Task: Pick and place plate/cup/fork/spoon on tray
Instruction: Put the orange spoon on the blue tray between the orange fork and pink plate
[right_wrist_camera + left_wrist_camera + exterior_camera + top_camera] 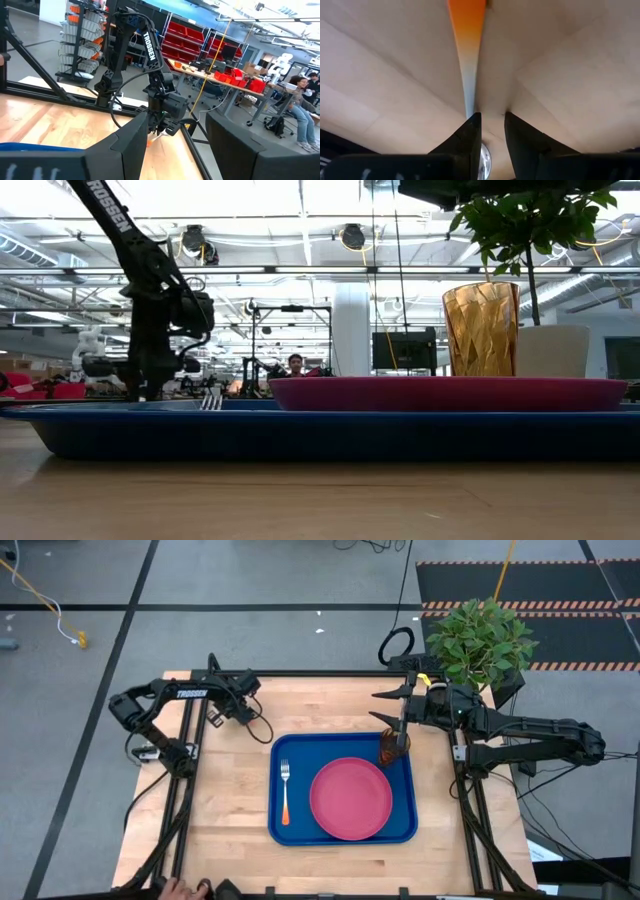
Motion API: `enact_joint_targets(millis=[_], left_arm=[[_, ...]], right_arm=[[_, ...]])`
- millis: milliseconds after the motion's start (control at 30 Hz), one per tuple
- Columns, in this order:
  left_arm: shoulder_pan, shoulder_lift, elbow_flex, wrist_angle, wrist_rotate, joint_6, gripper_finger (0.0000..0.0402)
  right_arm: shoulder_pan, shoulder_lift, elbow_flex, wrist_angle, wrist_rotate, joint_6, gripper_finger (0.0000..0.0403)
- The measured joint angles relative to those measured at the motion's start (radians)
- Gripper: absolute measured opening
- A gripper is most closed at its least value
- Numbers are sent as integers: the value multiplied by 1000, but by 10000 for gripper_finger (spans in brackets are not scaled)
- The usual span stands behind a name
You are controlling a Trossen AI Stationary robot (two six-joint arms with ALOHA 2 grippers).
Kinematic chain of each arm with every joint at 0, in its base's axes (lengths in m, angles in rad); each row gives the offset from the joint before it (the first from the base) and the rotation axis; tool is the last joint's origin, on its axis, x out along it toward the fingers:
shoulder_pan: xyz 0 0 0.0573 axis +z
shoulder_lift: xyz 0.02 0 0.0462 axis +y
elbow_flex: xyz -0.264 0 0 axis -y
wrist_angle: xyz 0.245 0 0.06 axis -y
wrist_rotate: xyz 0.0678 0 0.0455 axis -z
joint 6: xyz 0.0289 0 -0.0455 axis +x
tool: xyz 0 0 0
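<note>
The blue tray (275, 832) lies mid-table. On it are the fork (285, 790) at its left, the pink-red plate (350, 798), and the amber cup (393, 747), which stands upright in its far right corner and also shows in the low view (481, 330). My left gripper (493, 117) points down at the bare wood by the table's far left (244, 712), nearly shut over the orange-handled spoon (467, 60). My right gripper (392, 707) is open and empty, just beyond the cup toward the far edge. My left gripper comes at the spoon from above, pointing down. The silver neck (470, 102) runs under one fingertip to the bowl (483, 159), which shows in the narrow gap. The orange handle runs away over the wood. The fingertips hide the contact itself.
A potted green plant (480, 640) stands at the table's far right corner, behind my right arm. Bare wood lies left of the tray and along the near edge. A person's hand (180, 890) shows at the near left edge. People sit in the room beyond.
</note>
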Motion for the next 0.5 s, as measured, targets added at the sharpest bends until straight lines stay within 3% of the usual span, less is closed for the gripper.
enact_joint_targets(millis=[233,500], left_arm=[[0,-23,27,12,-39,-34,88],[23,-24,43,9,23,-65,88]], right_arm=[[0,0,0,1,0,-10,192],[0,0,0,2,0,-3,192]])
